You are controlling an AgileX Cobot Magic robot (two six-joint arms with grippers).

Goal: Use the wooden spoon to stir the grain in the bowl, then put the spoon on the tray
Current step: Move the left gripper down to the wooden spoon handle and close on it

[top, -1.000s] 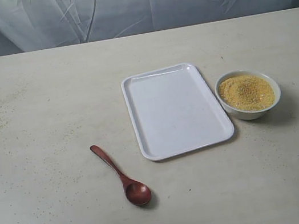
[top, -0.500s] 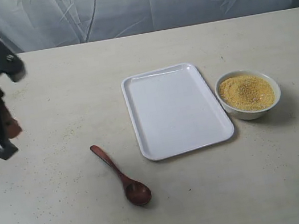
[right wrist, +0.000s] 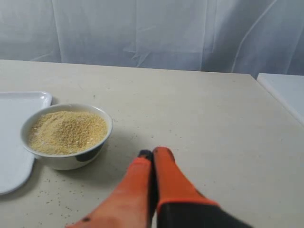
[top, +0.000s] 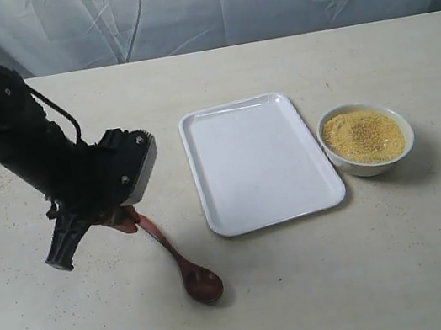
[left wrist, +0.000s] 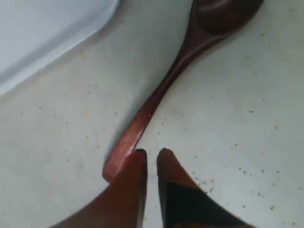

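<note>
Wooden spoon lies flat on the table beside the tray. The left gripper, fingers nearly together, sits beside the handle tip; descending like this could push the spoon away instead of grasping it. The right gripper is pressed together near the bowl.

end effector closed, bowl w/ grain — near

Black arm, black cable, orange fingers

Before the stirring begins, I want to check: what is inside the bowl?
Yellow grain fills the bowl nearly to its rim, browner in the middle. Anything under the grain's surface is covered and cannot be seen.
</note>
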